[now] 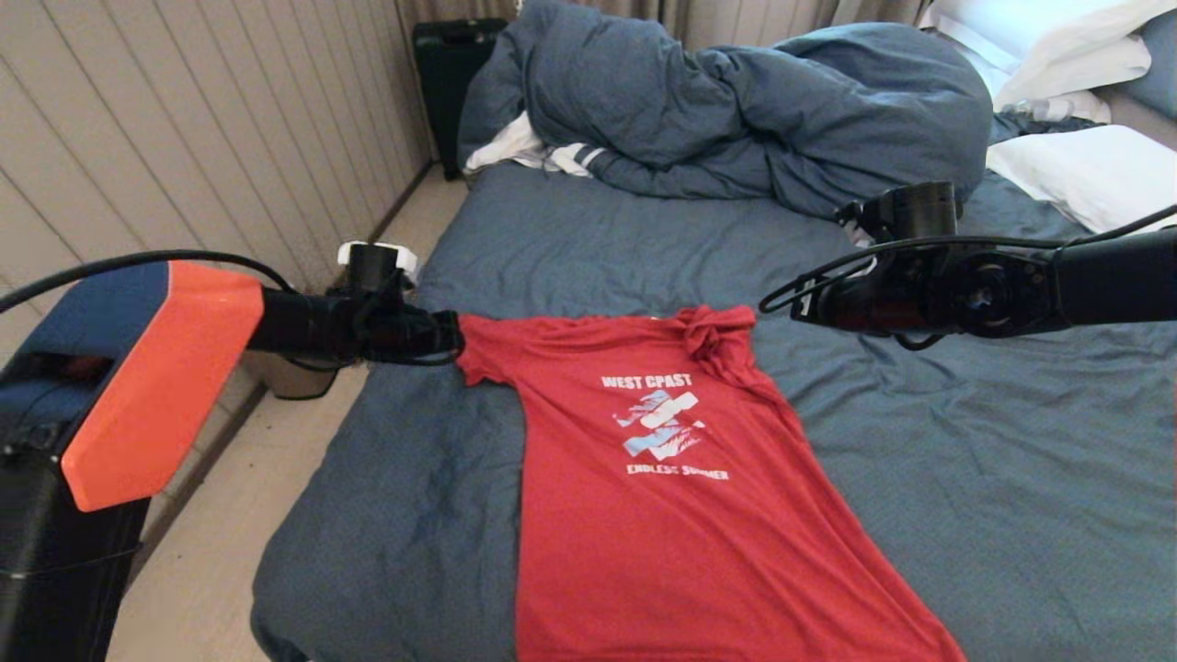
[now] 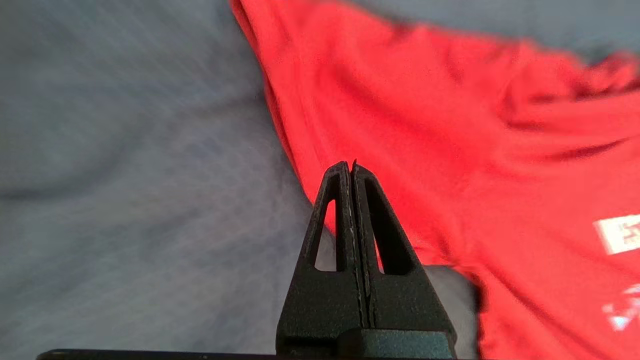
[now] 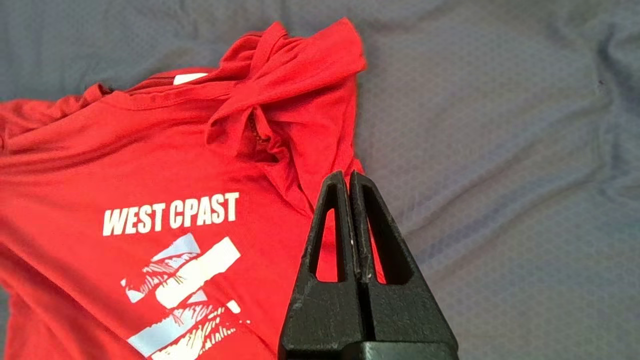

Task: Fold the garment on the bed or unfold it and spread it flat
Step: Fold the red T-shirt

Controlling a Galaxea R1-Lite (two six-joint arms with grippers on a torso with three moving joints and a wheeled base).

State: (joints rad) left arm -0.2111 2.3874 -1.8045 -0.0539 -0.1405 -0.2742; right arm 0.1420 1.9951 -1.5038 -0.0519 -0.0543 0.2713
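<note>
The garment, a red T-shirt with white "WEST CPAST" lettering, lies chest up on the bed, collar toward the far side. One sleeve is spread out toward my left gripper; the other sleeve is bunched in a knot. My left gripper is shut and empty, hovering over the garment's sleeve edge. My right gripper hangs beside the bunched sleeve. In the right wrist view, the right gripper is shut with nothing in it, above the garment's side edge.
A bunched blue-grey duvet fills the far part of the bed, with a white striped cloth under its left end. White pillows lie at the far right. A black case stands by the wall. Floor runs along the bed's left edge.
</note>
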